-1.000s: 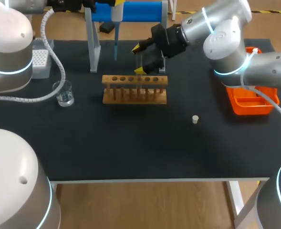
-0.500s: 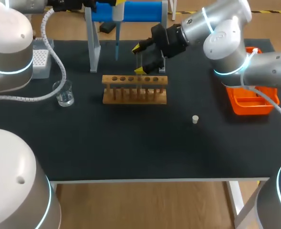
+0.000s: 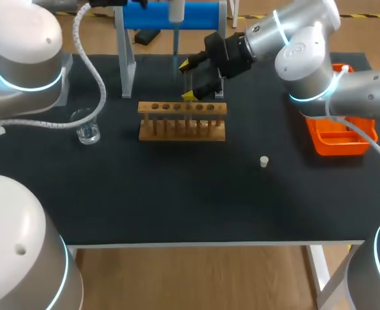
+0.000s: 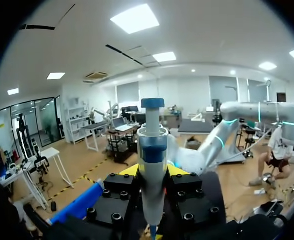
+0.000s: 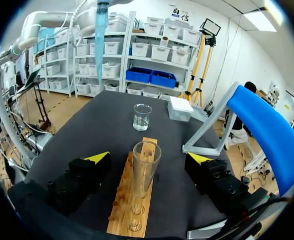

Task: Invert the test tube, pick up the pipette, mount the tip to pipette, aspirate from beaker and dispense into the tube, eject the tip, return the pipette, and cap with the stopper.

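Observation:
A clear test tube (image 5: 146, 167) stands upright, mouth up, in the wooden rack (image 3: 182, 121), also seen under the right gripper (image 5: 128, 210). My right gripper (image 3: 187, 80) straddles the tube with its fingers wide open, touching nothing (image 5: 147, 161). My left gripper (image 4: 152, 171) is shut on the pipette (image 4: 151, 150) (image 3: 175, 13), which hangs upright behind the rack. Its blue tip (image 3: 175, 61) points down just behind and left of the tube, and shows high above the table in the right wrist view (image 5: 101, 30). The beaker (image 3: 86, 126) stands left of the rack. The white stopper (image 3: 264, 161) lies right of it.
A blue pipette stand (image 3: 177, 16) on grey legs rises behind the rack. An orange tray (image 3: 339, 137) sits at the right edge. A white tip box (image 5: 180, 108) stands beyond the beaker (image 5: 142, 116).
My left arm has carried the pipette to the right, closer to the tube. The right arm and the tube have not moved.

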Motion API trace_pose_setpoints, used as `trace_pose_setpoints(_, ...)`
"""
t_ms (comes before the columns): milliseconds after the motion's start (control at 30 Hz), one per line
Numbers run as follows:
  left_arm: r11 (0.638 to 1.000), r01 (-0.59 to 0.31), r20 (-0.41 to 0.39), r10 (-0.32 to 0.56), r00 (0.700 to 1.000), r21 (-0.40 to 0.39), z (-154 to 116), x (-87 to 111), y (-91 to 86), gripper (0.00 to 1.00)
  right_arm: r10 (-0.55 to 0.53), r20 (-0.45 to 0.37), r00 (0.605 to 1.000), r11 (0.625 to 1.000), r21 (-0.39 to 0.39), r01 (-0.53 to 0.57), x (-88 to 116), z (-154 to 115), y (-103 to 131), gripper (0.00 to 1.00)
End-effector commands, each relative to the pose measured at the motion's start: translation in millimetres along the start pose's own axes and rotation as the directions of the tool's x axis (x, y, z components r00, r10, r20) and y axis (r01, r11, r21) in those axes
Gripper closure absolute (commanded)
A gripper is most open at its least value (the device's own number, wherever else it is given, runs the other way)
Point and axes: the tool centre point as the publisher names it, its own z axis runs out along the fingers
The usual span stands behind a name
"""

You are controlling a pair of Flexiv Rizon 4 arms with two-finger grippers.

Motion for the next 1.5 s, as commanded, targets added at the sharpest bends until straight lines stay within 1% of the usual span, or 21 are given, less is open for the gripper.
trace_pose_setpoints(33, 1.000, -0.001, -0.008, 0.001, 1.000, 0.010, 16.4, -7.7, -1.8, 1.00, 0.001, -0.001, 1.000, 1.000, 0.003, -0.001, 0.1, -1.4, 0.6, 0.00)
trace_pose_setpoints(267, 1.000, 0.003, -0.021, -0.003, 1.000, 0.014, 26.2, -13.1, -0.6, 1.00, 0.001, -0.001, 1.000, 1.000, 0.003, -0.001, 0.1, -1.4, 0.6, 0.00)
trace_pose_setpoints(867, 0.999, 0.018, -0.034, -0.016, 0.999, 0.045, 34.1, -29.3, 6.9, 1.00, 0.001, -0.001, 1.000, 1.000, 0.003, -0.001, 0.1, -1.4, 0.6, 0.00)
trace_pose_setpoints(1500, 0.998, 0.016, -0.024, -0.015, 1.000, 0.063, 36.1, -33.2, 20.9, 1.00, 0.001, -0.001, 1.000, 1.000, 0.003, -0.001, 0.1, -1.4, 0.6, 0.00)
